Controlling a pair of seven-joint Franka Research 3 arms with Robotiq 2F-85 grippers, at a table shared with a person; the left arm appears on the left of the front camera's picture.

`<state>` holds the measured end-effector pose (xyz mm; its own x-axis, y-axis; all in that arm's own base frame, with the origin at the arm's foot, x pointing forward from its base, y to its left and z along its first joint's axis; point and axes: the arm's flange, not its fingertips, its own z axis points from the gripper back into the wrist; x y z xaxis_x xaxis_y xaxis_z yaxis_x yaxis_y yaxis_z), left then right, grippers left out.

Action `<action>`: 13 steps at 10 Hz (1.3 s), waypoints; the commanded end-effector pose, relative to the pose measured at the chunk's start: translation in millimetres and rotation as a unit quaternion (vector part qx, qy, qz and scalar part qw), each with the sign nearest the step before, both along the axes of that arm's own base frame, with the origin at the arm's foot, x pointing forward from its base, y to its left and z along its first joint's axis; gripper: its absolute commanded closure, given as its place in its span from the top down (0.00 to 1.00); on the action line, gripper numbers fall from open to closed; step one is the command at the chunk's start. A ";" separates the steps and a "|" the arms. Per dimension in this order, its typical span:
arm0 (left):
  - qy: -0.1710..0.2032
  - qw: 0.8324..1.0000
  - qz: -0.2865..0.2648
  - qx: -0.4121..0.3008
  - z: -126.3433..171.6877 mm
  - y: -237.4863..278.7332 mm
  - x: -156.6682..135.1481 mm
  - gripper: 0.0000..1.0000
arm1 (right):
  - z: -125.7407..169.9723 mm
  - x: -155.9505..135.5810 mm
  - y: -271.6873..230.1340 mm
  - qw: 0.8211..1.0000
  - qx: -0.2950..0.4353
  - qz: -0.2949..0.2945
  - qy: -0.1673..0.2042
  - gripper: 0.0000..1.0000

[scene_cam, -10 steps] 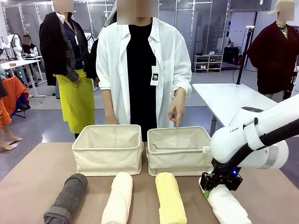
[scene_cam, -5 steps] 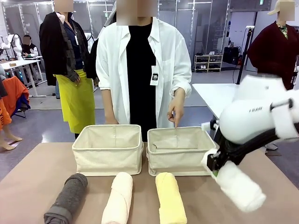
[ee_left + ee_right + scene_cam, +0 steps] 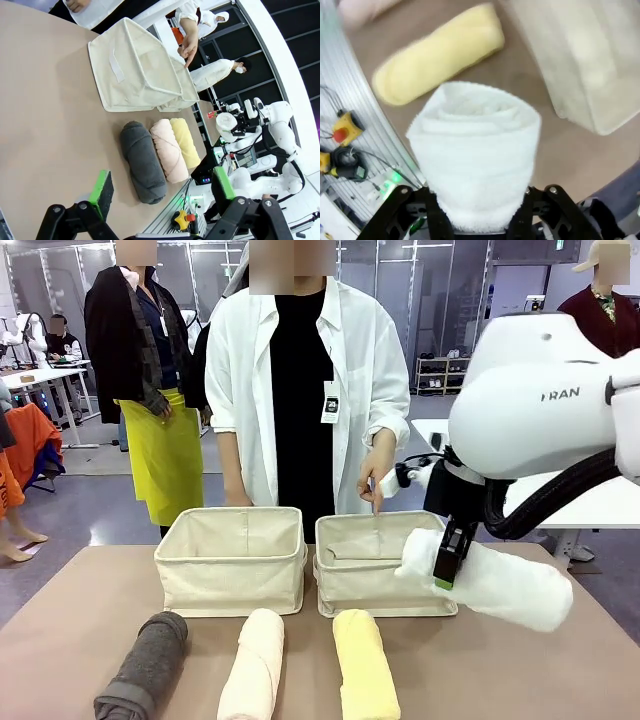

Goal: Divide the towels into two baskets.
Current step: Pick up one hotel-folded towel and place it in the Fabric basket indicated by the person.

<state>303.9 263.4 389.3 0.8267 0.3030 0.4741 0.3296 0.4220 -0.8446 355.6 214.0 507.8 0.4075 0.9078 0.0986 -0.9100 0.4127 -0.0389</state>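
White towel (image 3: 505, 585), rolled, hangs clear of the table (image 3: 60, 620) in the right gripper (image 3: 447, 558). The jaws are clamped on the roll near one end, and the free end tilts down toward the robot's right. In the front view it overlaps the right front corner of the right basket (image 3: 365, 585). A person's hand (image 3: 378, 472) points one finger down over that basket. The left basket (image 3: 232, 580) stands just beside it. In front of the baskets the dark grey towel (image 3: 145, 665), pale pink towel (image 3: 253, 665) and yellow towel (image 3: 365, 665) lie side by side on the table. The left gripper (image 3: 162, 187) hovers high above the table, well away from the grey roll, its jaws wide apart with nothing between them.
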 end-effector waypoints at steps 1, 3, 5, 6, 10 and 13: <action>-0.003 1.000 0.002 -0.001 1.0 1.3 -1.4 1.00 | 6.2 -9.5 -2.0 0.985 -0.054 0.163 0.015 0.31; -0.003 1.000 0.002 -0.001 1.0 1.3 -1.4 1.00 | 0.8 -10.5 7.8 0.996 -0.018 0.081 0.017 0.31; -0.003 1.000 0.002 -0.001 1.0 1.3 -1.4 1.00 | 0.8 -10.5 7.8 0.996 -0.018 0.081 0.017 0.31; -0.003 1.000 0.002 -0.001 1.0 1.3 -1.4 1.00 | 0.8 -10.5 7.8 0.996 -0.018 0.081 0.017 0.31; -0.003 1.000 0.002 -0.001 1.0 1.3 -1.4 1.00 | 6.5 11.5 12.5 0.994 -0.028 0.106 0.007 0.35; -0.003 1.000 0.002 -0.001 1.0 1.3 -1.4 1.00 | 30.4 81.3 42.2 0.983 -0.074 0.167 0.012 0.35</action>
<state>304.1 263.2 389.3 0.8270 0.3025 0.4739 0.3297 0.4219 -0.8446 409.2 246.1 523.3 0.1442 0.9895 -0.0043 -0.9879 0.1437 -0.0583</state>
